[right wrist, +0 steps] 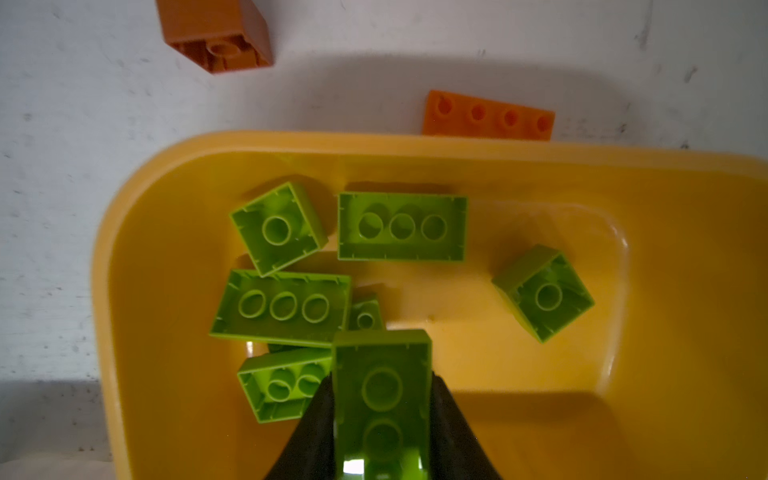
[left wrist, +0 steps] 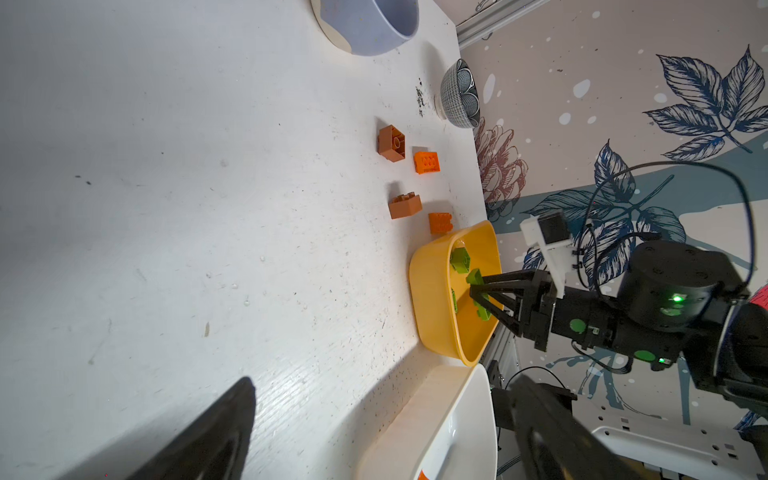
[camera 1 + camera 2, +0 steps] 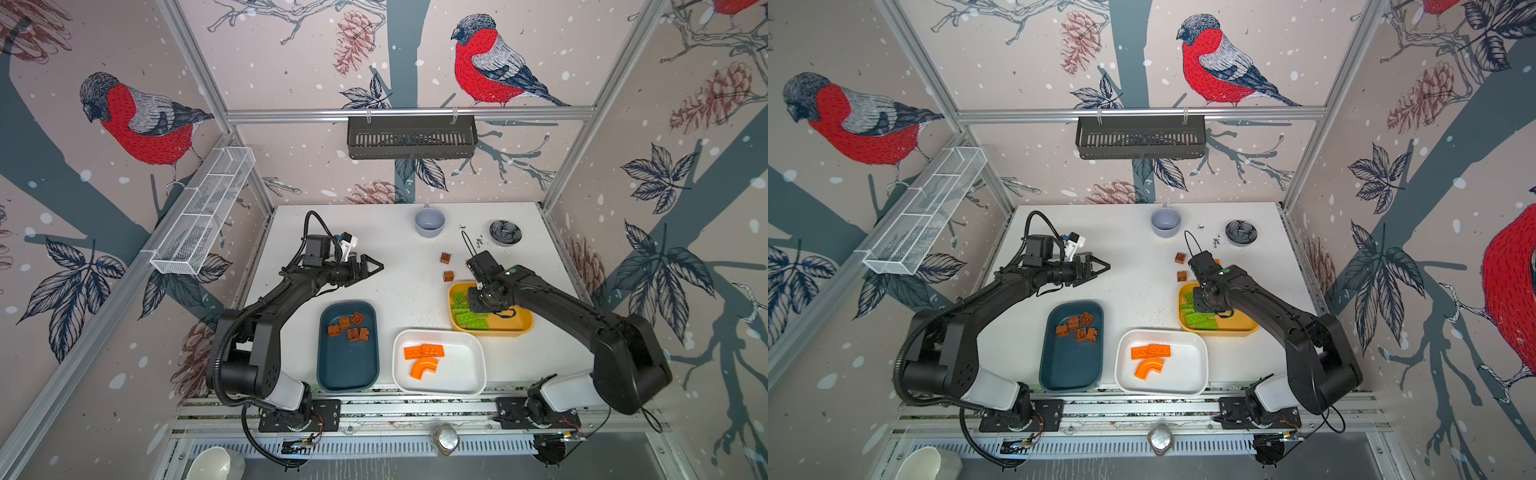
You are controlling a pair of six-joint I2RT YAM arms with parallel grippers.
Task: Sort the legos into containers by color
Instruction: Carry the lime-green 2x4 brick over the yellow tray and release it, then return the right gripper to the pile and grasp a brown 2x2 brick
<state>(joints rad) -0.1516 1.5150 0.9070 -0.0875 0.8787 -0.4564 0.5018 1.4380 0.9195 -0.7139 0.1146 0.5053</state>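
My right gripper [image 1: 382, 378] is opening to let go of a lime-green lego [image 1: 382, 395] in the mustard yellow tray [image 3: 523, 328], where several green legos [image 1: 401, 226] lie. In both top views the wrist hides its jaws. My left gripper [image 3: 376, 268] hangs open and empty over the table's left middle. The dark teal tray [image 3: 345, 374] holds several brown blocks [image 3: 349, 326]. The white tray [image 3: 457, 374] holds orange plates [image 3: 424, 351] and an arch [image 3: 424, 368]. Two brown blocks [image 3: 445, 258] [image 3: 448, 276] and two orange legos [image 2: 427, 161] [image 2: 439, 222] lie loose behind the yellow tray.
A grey-lavender cup [image 3: 429, 221] and a small dark bowl [image 3: 505, 232] stand at the back of the table. A black basket [image 3: 411, 137] hangs on the back wall and a white wire basket [image 3: 203, 212] on the left wall.
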